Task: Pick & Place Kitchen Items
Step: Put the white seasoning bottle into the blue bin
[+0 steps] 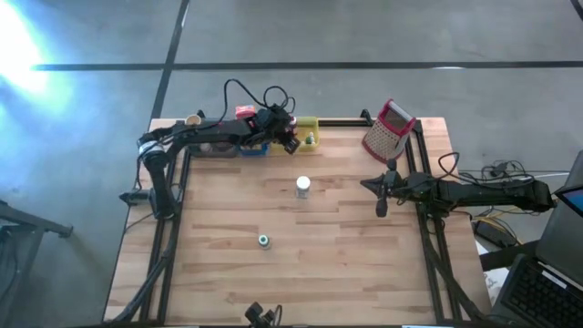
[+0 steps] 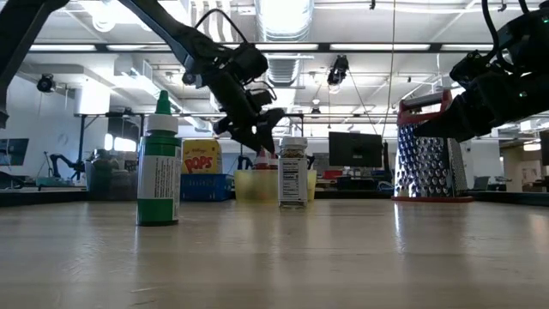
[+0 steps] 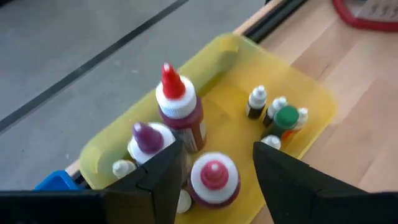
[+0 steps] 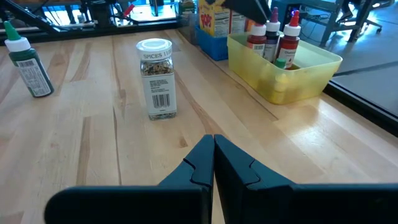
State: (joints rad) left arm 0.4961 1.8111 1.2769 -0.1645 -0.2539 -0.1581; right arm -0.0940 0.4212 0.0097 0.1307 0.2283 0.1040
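Left to right across the bench, seen from above.

Left arm: it reaches along the far edge, and the left gripper hangs above the yellow tray. In its wrist view the fingers stand apart with a pink-capped bottle upright in the tray between and below them, not gripped. Beside it in the tray stand a red-capped sauce bottle, a purple-capped bottle, a green-capped bottle and several smaller white-capped ones. Judgement: the tray serves as the collection point, and the parted fingers above an upright bottle suggest a placement step.

Far edge, left of the tray: a blue tray holding a yellow POPS box.

Bench centre: a green-capped dropper bottle stands alone near the front, and a spice jar stands upright mid-bench. Judgement: both remain to be collected.

Far right corner: the grater, apart from the trays.

Right arm: parked at the right side, the right gripper low above bare wood, its fingers pressed together and holding nothing.
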